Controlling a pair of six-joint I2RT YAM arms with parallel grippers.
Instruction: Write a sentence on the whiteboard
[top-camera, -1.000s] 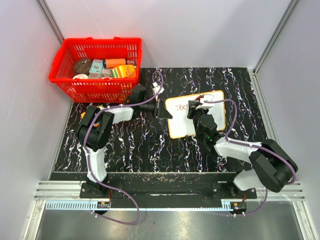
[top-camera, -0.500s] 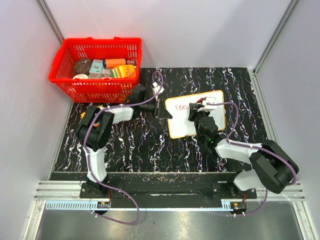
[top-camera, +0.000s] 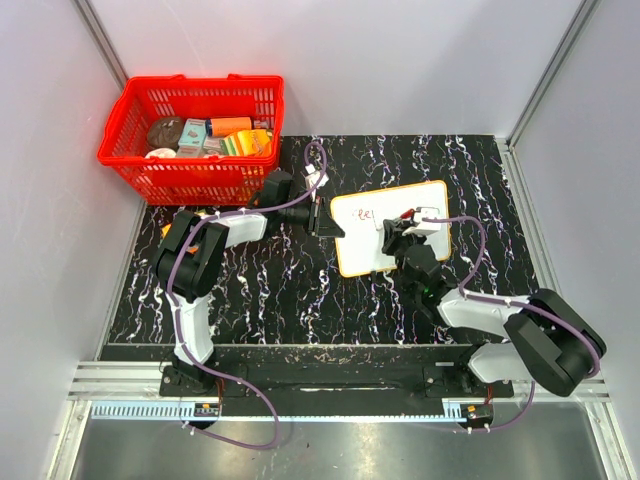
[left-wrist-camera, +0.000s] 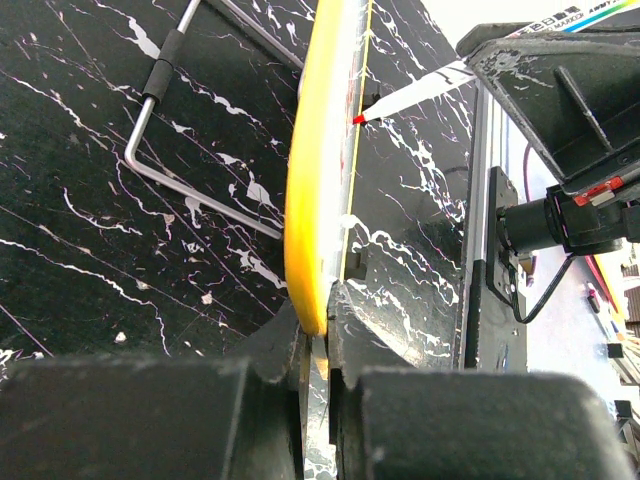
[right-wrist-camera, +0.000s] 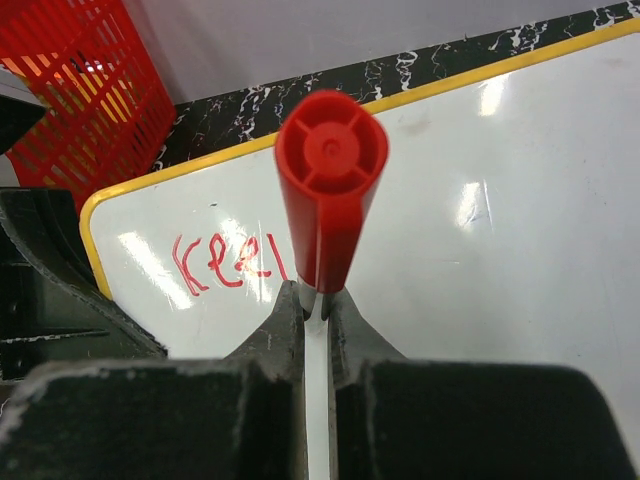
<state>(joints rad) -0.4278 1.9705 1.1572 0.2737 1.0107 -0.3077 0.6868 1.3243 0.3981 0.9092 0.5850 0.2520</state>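
The whiteboard (top-camera: 370, 252), white with a yellow rim, lies right of the table's middle. My left gripper (top-camera: 325, 218) is shut on its left edge. The left wrist view shows that rim (left-wrist-camera: 322, 170) edge-on, pinched between the jaws of my left gripper (left-wrist-camera: 322, 318). My right gripper (top-camera: 398, 226) is shut on a red marker (right-wrist-camera: 328, 190) over the board (right-wrist-camera: 500, 200). The marker's red tip (left-wrist-camera: 358, 119) touches the board face. The sentence (right-wrist-camera: 225, 265) shows as a few red letters, roughly "kee" and one upright stroke, at the board's upper left (top-camera: 365, 214).
A red basket (top-camera: 190, 185) holding several packaged items stands at the table's back left, close behind the left arm. A bent metal wire (left-wrist-camera: 150, 110) lies on the black marbled table beside the board's rim. Grey walls close in both sides.
My right gripper has moved down the board with the marker, uncovering more red strokes to its left. The left gripper and the board have not moved.
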